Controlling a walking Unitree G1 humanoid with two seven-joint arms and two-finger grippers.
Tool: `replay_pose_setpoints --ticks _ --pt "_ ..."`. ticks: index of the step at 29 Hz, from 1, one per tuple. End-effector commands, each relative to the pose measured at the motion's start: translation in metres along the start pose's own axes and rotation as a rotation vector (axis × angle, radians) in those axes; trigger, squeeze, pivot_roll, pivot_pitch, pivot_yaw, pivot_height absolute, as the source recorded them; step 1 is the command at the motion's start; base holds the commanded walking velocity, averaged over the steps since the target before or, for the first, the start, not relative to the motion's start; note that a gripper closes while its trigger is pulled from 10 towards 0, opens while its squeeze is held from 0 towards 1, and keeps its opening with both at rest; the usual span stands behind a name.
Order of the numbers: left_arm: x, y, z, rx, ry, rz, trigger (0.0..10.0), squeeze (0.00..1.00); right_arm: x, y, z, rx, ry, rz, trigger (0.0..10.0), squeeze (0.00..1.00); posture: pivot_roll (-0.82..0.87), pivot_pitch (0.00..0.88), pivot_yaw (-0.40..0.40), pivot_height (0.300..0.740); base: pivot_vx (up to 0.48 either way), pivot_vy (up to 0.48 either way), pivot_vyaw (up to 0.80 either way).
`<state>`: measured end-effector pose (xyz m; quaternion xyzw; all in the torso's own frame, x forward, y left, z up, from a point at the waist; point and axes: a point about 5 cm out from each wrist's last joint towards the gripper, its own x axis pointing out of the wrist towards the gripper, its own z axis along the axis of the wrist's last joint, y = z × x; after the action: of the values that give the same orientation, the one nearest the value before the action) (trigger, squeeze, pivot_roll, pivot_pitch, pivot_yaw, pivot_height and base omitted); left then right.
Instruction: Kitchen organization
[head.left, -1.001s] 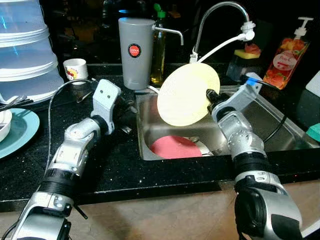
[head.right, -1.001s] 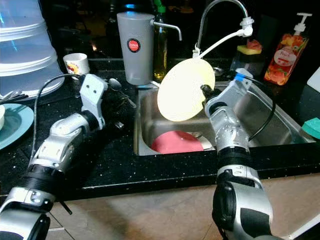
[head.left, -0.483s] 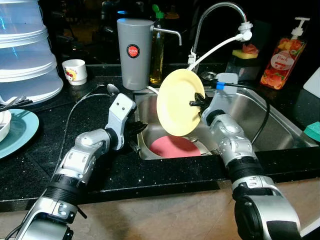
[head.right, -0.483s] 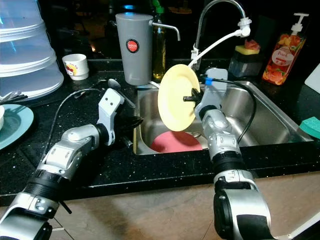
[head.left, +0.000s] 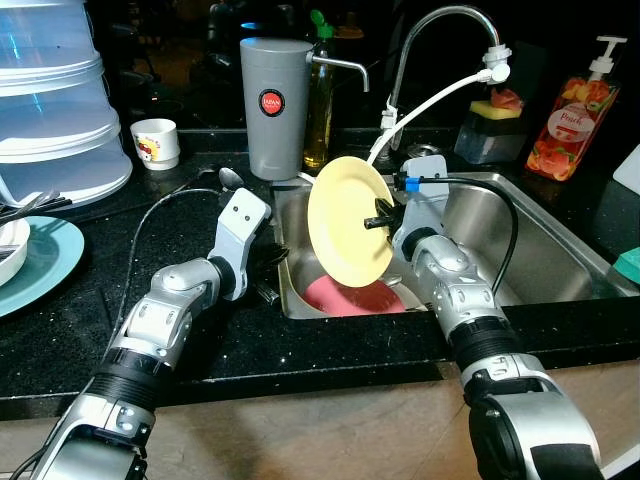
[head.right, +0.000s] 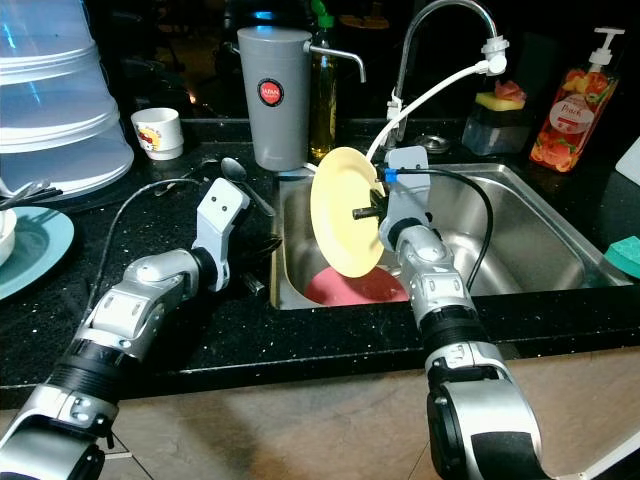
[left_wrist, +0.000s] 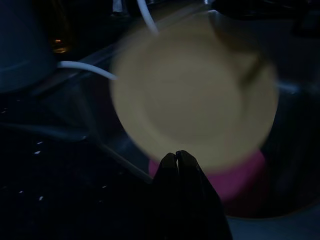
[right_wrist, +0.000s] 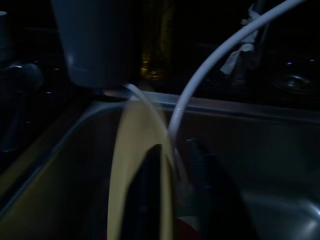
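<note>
While clamped on edge by right gripper (head.left: 382, 217), yellow plate (head.left: 345, 235) could slip into sink (head.left: 540, 230); left gripper (left_wrist: 176, 156) pinched together, empty

round red label reading "japan" on the grey jug (head.left: 274, 105) at the back edge of the counter, orange label with a cursive word (too small to read) on the soap pump bottle (head.left: 569, 120) near the sink's far right corner

Two silver, black-jointed arms, black cables looped along each, blue tag on the right wrist's camera block.
</note>
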<state>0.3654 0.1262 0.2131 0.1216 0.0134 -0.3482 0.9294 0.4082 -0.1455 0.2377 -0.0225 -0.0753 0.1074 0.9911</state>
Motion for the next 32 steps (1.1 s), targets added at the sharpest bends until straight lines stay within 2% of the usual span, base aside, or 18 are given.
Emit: replay_pose_setpoints --ticks 1,3,4,7,10,11,12,13,15,16,18,20,23,25,28,30,31,32 --pt "0.0 0.006 0.002 -0.01 0.002 0.075 10.0 0.0 -0.002 -0.006 -0.003 -0.036 0.01 -0.042 10.0 0.57 0.06 0.021 -0.003 0.74 0.0 0.0 0.0" --pt "0.0 0.01 0.003 -0.011 -0.001 0.112 10.0 0.0 -0.002 -0.008 -0.002 -0.042 0.006 -0.055 10.0 0.57 0.06 0.021 -0.003 0.74 0.0 0.0 0.0" --pt "-0.002 0.016 0.004 -0.019 0.002 0.165 10.0 0.0 -0.002 -0.01 0.001 -0.034 -0.014 -0.071 10.0 0.0 0.06 0.021 -0.003 0.74 0.0 0.0 0.0" --pt "-0.008 0.033 0.006 -0.034 0.008 0.3 10.0 0.0 -0.001 -0.013 0.009 0.0 -0.064 -0.092 10.0 0.0 0.06 0.021 -0.003 0.74 0.0 0.0 0.0" --pt "-0.01 0.038 0.007 -0.042 0.009 0.337 10.0 0.0 -0.001 -0.013 0.011 0.007 -0.076 -0.093 10.0 0.0 0.06 0.021 -0.003 0.74 0.0 0.0 0.0" --pt "-0.02 0.055 0.01 -0.083 0.027 0.492 10.0 0.0 0.0 -0.011 0.015 0.026 -0.094 -0.074 10.0 0.0 0.06 0.019 -0.003 0.74 0.0 0.0 0.0" --pt "-0.02 0.055 0.01 -0.083 0.027 0.492 10.0 0.0 0.0 -0.011 0.015 0.026 -0.094 -0.074 10.0 0.0 0.06 0.019 -0.003 0.74 0.0 0.0 0.0" --pt "-0.025 0.062 0.013 -0.108 0.03 0.559 10.0 0.0 0.0 -0.009 0.016 0.03 -0.098 -0.058 10.0 0.0 0.06 0.018 -0.003 0.74 0.0 0.0 0.0" --pt "-0.035 0.068 0.021 -0.13 0.008 0.619 10.0 0.0 0.001 -0.002 0.018 0.044 -0.105 -0.005 10.0 0.0 0.06 0.019 -0.006 0.74 0.0 0.0 0.0" --pt "-0.035 0.068 0.021 -0.13 0.008 0.619 10.0 0.0 0.001 -0.002 0.018 0.044 -0.105 -0.005 10.0 0.0 0.06 0.019 -0.006 0.74 0.0 0.0 0.0" --pt "-0.04 0.064 0.028 -0.136 -0.026 0.579 10.0 0.0 0.002 0.007 0.018 0.057 -0.098 0.068 10.0 0.0 0.06 0.017 -0.006 0.74 0.0 0.0 0.0" --pt "-0.049 0.061 0.03 -0.1 -0.033 0.575 10.0 0.0 0.003 0.019 0.016 0.108 -0.073 0.17 10.0 0.0 0.06 0.014 -0.007 0.74 0.0 0.0 0.0" --pt "-0.053 0.061 0.029 -0.086 -0.03 0.59 10.0 0.0 0.003 0.024 0.016 0.125 -0.064 0.208 10.0 0.0 0.06 0.014 -0.007 0.74 0.0 0.0 0.0" --pt "-0.069 0.074 0.027 -0.028 -0.01 0.695 10.0 0.0 0.002 0.039 0.014 0.168 -0.034 0.349 10.0 0.0 0.07 0.009 -0.015 0.74 0.0 0.0 0.0" --pt "-0.076 0.08 0.026 0.002 0.01 0.723 10.0 0.0 0.0 0.046 0.013 0.171 -0.021 0.416 10.0 0.0 0.07 0.007 -0.018 0.74 0.0 0.0 0.0" --pt "-0.086 0.084 0.025 0.068 0.058 0.717 10.0 0.0 -0.004 0.059 0.011 0.163 0.0 0.526 10.0 0.0 0.06 0.004 -0.017 0.74 0.0 0.0 0.0" --pt "-0.09 0.086 0.023 0.089 0.106 0.726 10.0 0.0 -0.005 0.064 0.011 0.152 0.003 0.554 10.0 0.0 0.06 0.004 -0.017 0.74 0.0 0.0 0.0" --pt "-0.09 0.086 0.023 0.089 0.106 0.726 10.0 0.0 -0.005 0.064 0.011 0.152 0.003 0.554 10.0 0.0 0.06 0.004 -0.017 0.74 0.0 0.0 0.0"
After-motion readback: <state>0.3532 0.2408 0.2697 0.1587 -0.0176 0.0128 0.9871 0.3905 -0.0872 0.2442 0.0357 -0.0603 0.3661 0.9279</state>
